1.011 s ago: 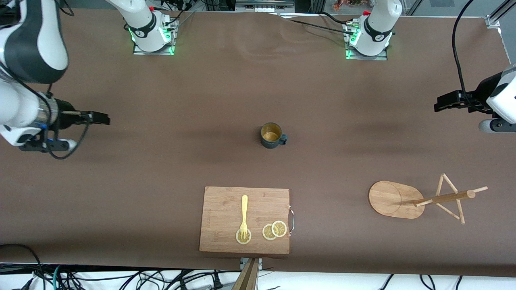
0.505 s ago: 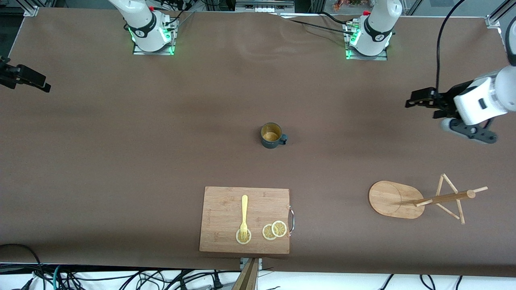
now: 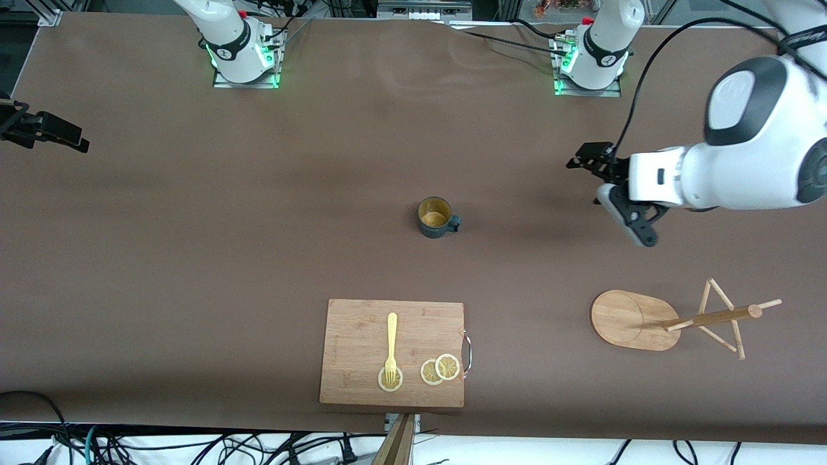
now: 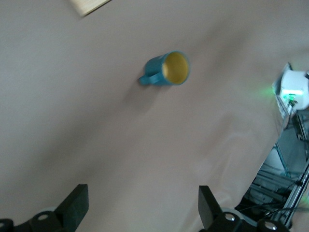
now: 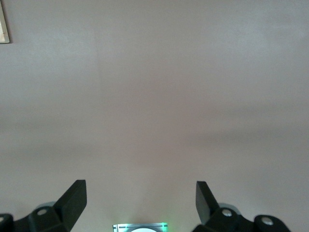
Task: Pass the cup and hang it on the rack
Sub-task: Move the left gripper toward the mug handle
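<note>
The cup, dark teal with a yellowish inside, stands upright mid-table, handle toward the left arm's end. In the left wrist view the cup shows well ahead of the fingers. My left gripper hangs open and empty over bare table between the cup and the left arm's end. The left wrist view shows the left gripper with jaws wide apart. The rack, a wooden mug tree, stands nearer the front camera toward the left arm's end. My right gripper waits open over the table's edge at the right arm's end. The right gripper holds nothing.
A bamboo cutting board lies near the table's front edge, nearer the front camera than the cup. On it lie a yellow fork and lemon slices. The arm bases stand along the back edge.
My left arm has swung in from the table's end toward the cup. The right gripper pulled back to the table's edge at its end, then held nearly still. Both stayed open.
</note>
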Available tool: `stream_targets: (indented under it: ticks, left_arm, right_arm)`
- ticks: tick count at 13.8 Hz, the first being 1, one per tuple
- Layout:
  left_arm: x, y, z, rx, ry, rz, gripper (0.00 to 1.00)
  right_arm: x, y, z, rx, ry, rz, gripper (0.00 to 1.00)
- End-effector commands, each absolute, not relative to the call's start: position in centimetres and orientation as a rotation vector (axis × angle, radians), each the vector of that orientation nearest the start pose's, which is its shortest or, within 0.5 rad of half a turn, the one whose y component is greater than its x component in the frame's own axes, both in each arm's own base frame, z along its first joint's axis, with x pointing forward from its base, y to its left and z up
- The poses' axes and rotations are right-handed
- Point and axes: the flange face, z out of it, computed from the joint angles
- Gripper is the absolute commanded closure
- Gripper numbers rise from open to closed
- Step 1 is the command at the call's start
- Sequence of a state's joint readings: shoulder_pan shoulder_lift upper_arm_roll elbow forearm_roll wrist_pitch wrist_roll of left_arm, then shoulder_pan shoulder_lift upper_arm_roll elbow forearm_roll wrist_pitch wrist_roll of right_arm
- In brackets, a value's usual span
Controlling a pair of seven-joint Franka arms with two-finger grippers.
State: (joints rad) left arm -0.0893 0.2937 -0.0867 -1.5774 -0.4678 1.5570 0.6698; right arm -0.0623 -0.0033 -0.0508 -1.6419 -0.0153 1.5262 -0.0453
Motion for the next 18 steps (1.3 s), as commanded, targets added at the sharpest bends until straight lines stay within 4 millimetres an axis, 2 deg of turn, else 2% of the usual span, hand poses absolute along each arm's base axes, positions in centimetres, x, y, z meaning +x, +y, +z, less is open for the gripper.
stream_targets:
  ticks: [1,4,6,8,9,14,16,18]
  left_arm:
    - [59.4,-15.4,41.2,2.177,-1.247,-0.025,0.00]
    - [59.1,-16.0,34.6,1.961,-1.356,0.189,0.00]
    - [58.6,-15.8,31.6,1.892,-1.391,0.288,0.00]
    - [58.3,-16.1,28.9,1.833,-1.404,0.384,0.00]
    - [58.2,-17.4,27.8,1.780,-1.433,0.436,0.00]
    - [57.0,-20.6,22.0,1.616,-1.539,0.579,0.00]
    - [56.7,-20.8,19.3,1.595,-1.511,0.632,0.00]
    - [55.9,-21.9,16.6,1.564,-1.463,0.695,0.00]
  right_arm:
    - [54.3,-6.3,59.8,-3.147,0.082,0.164,0.00]
    - [54.4,-6.6,59.9,-3.146,0.089,0.157,0.00]
    - [54.4,-6.1,59.9,-3.148,0.075,0.159,0.00]
    - [54.5,-5.9,59.9,-3.147,0.070,0.157,0.00]
    - [54.4,-5.9,59.9,-3.147,0.070,0.159,0.00]
    - [54.4,-5.8,59.8,-3.152,0.066,0.174,0.00]
    - [54.4,-6.0,59.9,-3.162,0.068,0.167,0.00]
    - [54.5,-6.1,59.6,-3.160,0.071,0.173,0.00]
